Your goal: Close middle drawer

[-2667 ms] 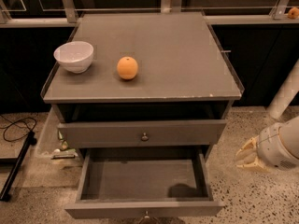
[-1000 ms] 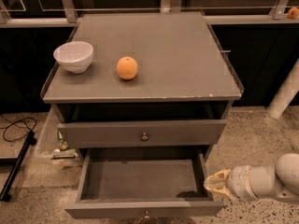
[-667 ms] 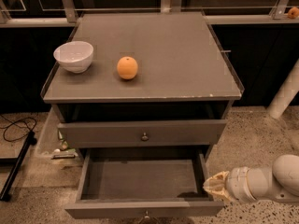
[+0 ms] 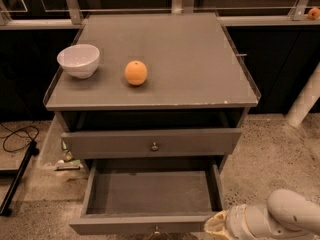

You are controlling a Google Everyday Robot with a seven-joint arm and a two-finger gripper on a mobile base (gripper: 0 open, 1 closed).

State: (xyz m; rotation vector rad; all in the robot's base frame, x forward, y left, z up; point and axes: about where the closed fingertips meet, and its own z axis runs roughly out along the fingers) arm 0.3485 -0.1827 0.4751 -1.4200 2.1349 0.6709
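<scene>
Speckled flooring (image 4: 270,159) surrounds the grey cabinet (image 4: 190,59), where we see the middle drawer (image 4: 140,225) pulled far out. Our arm (image 4: 295,216) lies low and near-horizontal at right, with the gripper (image 4: 215,226) just beside the drawer's front right corner. It is shut, and we see nothing in its grip.

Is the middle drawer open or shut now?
Open: the middle drawer is pulled far out, its bare inside showing. The gripper is at its front right corner.
</scene>
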